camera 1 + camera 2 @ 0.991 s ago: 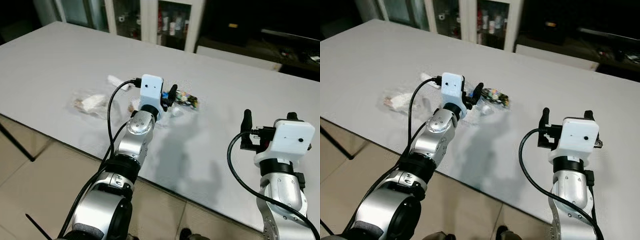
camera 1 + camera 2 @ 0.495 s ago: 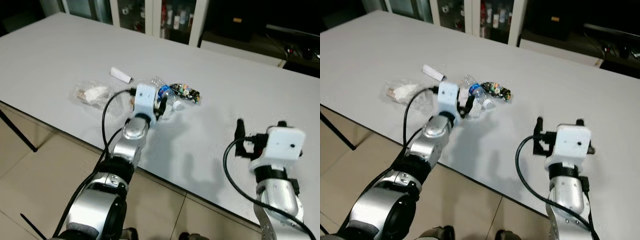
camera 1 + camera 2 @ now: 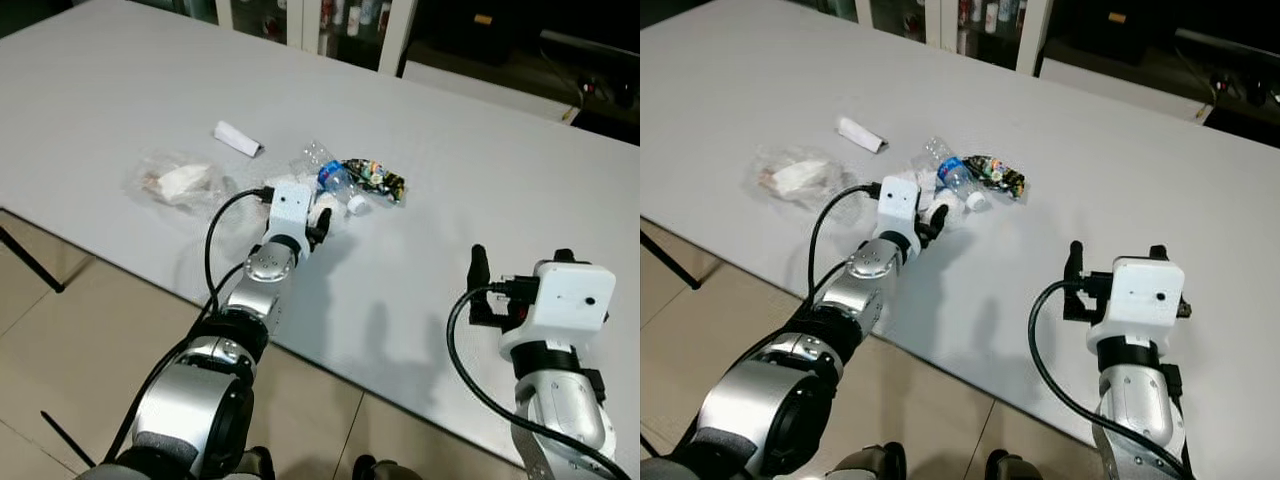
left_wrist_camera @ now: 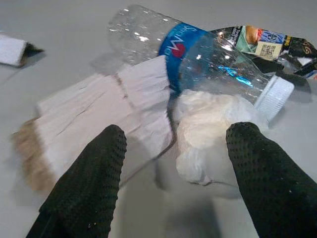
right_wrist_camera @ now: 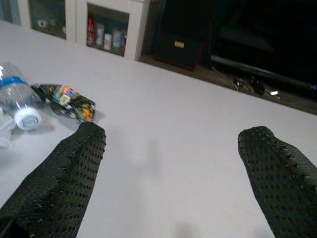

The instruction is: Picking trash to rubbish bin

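2 grippers over the table (image 3: 480, 170). Head view: left gripper (image 3: 318, 218) sits at the trash pile near the front edge, right gripper (image 3: 520, 270) hovers apart. Left wrist: fingers (image 4: 89, 183) spread around a tissue wad (image 4: 210, 134), touching the bottle (image 4: 198, 54), beside torn paper (image 4: 104, 114). Right wrist: fingers (image 5: 64, 173) spread, pinching nothing, wrapper (image 5: 64, 101) ahead.

left arm (image 3: 262, 280) stretched forward, fingers (image 4: 89, 183) spread | right gripper (image 3: 518, 268) raised, fingers (image 5: 64, 173) spread, idle

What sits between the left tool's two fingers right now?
In the left wrist view, the open left tool frames a crumpled white tissue and a torn white wrapper, both lying against the plastic bottle behind them.
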